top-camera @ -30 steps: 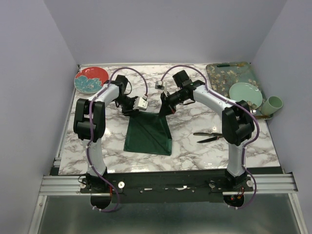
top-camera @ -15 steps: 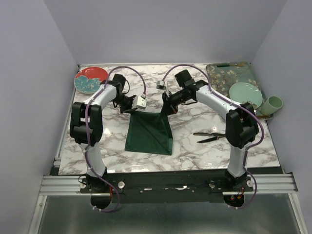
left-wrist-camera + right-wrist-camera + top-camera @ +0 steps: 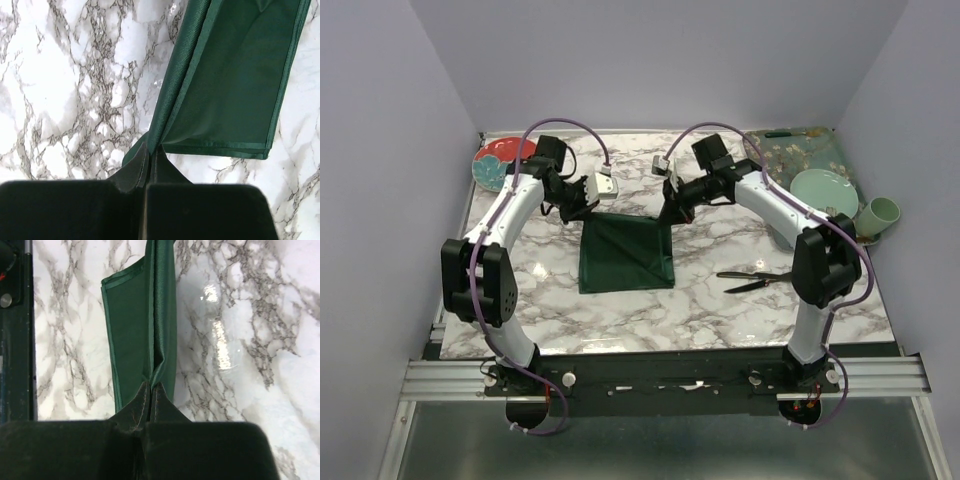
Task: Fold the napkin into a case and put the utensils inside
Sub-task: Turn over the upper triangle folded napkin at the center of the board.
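The dark green napkin (image 3: 625, 252) lies folded on the marble table, its far edge lifted. My left gripper (image 3: 585, 207) is shut on its far left corner; the left wrist view shows the jaws pinched on the cloth (image 3: 220, 85). My right gripper (image 3: 667, 213) is shut on its far right corner; the right wrist view shows the cloth (image 3: 135, 330) pinched between the fingertips. The two black utensils (image 3: 750, 280) lie on the table to the right of the napkin, near the right arm's base link.
A red and teal plate (image 3: 502, 163) sits at the far left. A teal floral tray (image 3: 790, 155) at the far right holds a pale green plate (image 3: 822, 192); a green cup (image 3: 881, 213) stands beside it. Purple cables loop over both arms.
Both grippers have moved toward the far edge of the table, pulling the napkin's far edge with them. The napkin now lies squarer and further back.
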Controlling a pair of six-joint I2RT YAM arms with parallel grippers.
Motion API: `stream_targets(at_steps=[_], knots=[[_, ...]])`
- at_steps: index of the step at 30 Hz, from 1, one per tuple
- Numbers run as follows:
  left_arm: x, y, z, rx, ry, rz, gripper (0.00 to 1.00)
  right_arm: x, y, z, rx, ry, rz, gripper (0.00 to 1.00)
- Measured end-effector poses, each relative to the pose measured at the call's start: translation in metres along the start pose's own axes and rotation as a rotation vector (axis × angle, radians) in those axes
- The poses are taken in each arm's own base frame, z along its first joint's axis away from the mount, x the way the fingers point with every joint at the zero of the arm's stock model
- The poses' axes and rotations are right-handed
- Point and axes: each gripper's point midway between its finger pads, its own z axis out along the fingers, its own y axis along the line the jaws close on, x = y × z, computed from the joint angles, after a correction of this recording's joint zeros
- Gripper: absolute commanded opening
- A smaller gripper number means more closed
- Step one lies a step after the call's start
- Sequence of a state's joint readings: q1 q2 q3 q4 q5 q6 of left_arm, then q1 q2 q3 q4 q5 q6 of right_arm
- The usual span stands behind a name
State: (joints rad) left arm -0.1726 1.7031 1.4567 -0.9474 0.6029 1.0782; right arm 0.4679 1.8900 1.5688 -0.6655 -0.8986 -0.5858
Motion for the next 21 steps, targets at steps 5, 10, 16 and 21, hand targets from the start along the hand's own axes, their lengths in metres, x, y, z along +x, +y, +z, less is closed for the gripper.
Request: stream_targets(at_steps=[5,10,16,21], knots=[[-0.003,0.008,-0.010,-0.055,0.025,-0.066,0.00,-0.027,-0.015,-0.013,0.057,-0.029,-0.102,0.01],[-0.037,0.058,-0.041,-0.233,0.004,-0.060,0.00,-0.081,-0.038,-0.042,0.160,-0.096,-0.263,0.01],[-0.081,0.111,-0.084,-0.462,-0.061,0.025,0.00,-0.144,-0.066,-0.077,0.290,-0.165,-0.500,0.01],[-0.065,0.106,-0.069,-0.502,-0.049,0.030,0.00,-0.143,-0.076,-0.073,0.313,-0.158,-0.628,0.01]])
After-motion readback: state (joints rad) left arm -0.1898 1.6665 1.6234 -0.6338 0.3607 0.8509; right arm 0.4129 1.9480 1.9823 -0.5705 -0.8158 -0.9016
